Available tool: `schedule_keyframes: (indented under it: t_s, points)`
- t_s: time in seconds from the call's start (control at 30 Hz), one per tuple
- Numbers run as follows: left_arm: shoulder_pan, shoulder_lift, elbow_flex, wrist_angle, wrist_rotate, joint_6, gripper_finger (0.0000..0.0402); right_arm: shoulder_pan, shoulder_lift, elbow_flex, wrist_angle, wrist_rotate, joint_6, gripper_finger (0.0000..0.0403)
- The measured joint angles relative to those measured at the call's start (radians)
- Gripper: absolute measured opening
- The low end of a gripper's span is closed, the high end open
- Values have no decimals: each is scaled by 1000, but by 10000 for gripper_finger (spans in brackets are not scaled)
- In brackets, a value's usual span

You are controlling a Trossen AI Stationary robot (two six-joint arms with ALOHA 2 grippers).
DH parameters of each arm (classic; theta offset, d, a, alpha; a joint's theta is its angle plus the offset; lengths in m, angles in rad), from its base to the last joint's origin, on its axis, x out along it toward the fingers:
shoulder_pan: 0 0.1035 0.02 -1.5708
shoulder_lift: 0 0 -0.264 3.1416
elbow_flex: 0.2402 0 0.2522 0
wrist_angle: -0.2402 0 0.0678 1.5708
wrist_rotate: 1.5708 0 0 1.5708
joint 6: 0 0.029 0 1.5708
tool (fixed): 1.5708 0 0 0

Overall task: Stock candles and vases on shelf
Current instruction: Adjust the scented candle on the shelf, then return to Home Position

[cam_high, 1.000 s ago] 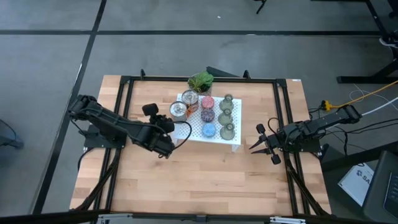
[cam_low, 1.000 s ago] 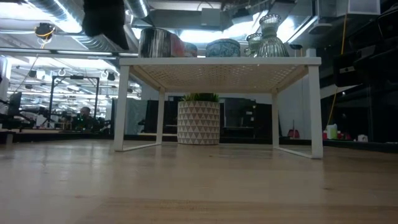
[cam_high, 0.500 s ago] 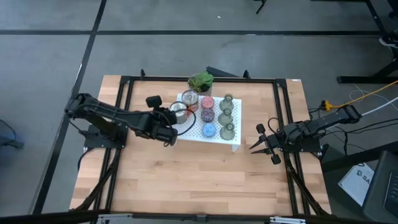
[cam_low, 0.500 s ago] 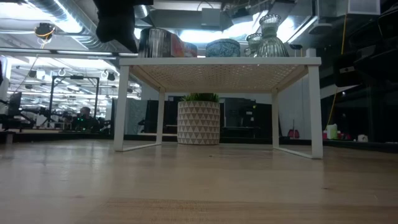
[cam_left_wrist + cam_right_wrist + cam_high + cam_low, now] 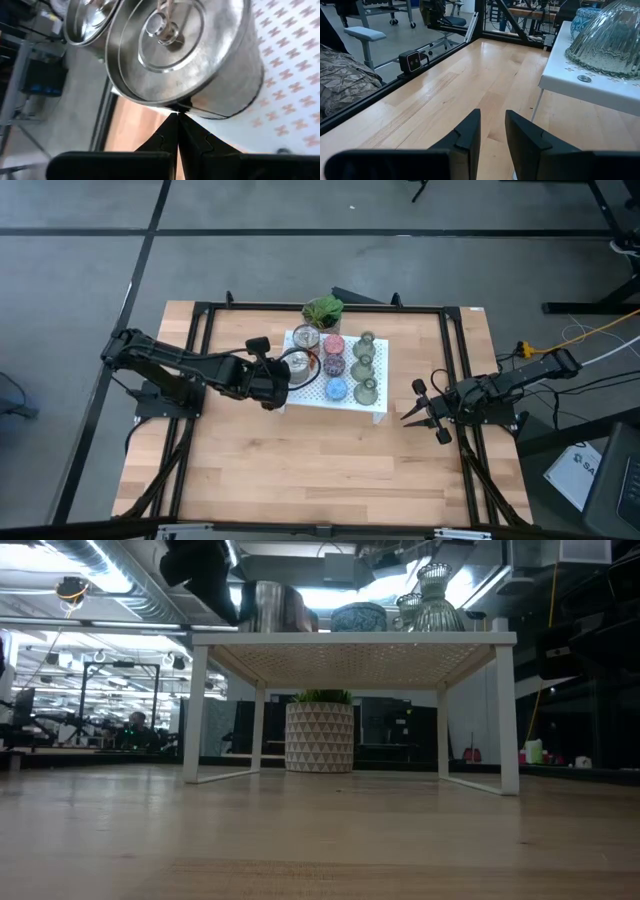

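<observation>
The white perforated shelf (image 5: pixel 376 408) stands at the table's middle. On it are two silver tin candles (image 5: pixel 305 337) (image 5: pixel 297 363), a pink (image 5: pixel 333 345), a dark purple (image 5: pixel 333 366) and a light blue candle (image 5: pixel 336 388), and three green vases (image 5: pixel 366 342) (image 5: pixel 363 365) (image 5: pixel 366 390). My left gripper (image 5: pixel 283 380) is shut at the shelf's left edge, against the nearer tin (image 5: pixel 190 60). My right gripper (image 5: pixel 428 414) is open and empty above the table, right of the shelf. My left gripper pushes the nearer tin with its shut fingertips (image 5: pixel 170 131), which meet the tin's side wall at its bottom rim (image 5: pixel 186 106). The fingers come slanting down from the table's left. The tin stands upright on the shelf's left part.
A potted plant (image 5: pixel 322 310) stands behind the shelf at the far side. A black frame (image 5: pixel 200 310) runs around the table. Bare wooden tabletop (image 5: pixel 320 470) lies in front of the shelf.
My left gripper has gone right, up to the shelf's left edge. The nearer silver tin has slid a little to the right along the shelf, upright. My right arm has kept still.
</observation>
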Motion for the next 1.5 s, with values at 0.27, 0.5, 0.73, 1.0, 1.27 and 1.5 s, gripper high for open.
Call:
schedule_keyframes:
  t_s: [0.27, 0.5, 0.73, 1.0, 1.27, 1.5]
  points:
    - [-3, 0, 0, 79, 35, 12, 1, 0, 0, 0, 0, 0, 0, 94]
    - [-10, 0, 0, 196, 365, -5, 1, 0, 0, 0, 0, 0, 0, 94]
    - [-66, -27, -1, 408, 547, 34, 2, 0, 0, 0, 0, 0, 0, 94]
    - [-155, -26, -1, 653, 533, 137, 5, 0, 0, 0, 0, 0, 0, 94]
    - [-188, -20, -1, 739, 522, -38, 2, 0, 0, 0, 0, 0, 0, 94]
    - [-191, -20, -1, 725, 505, -3, 5, 0, 0, 0, 0, 0, 0, 94]
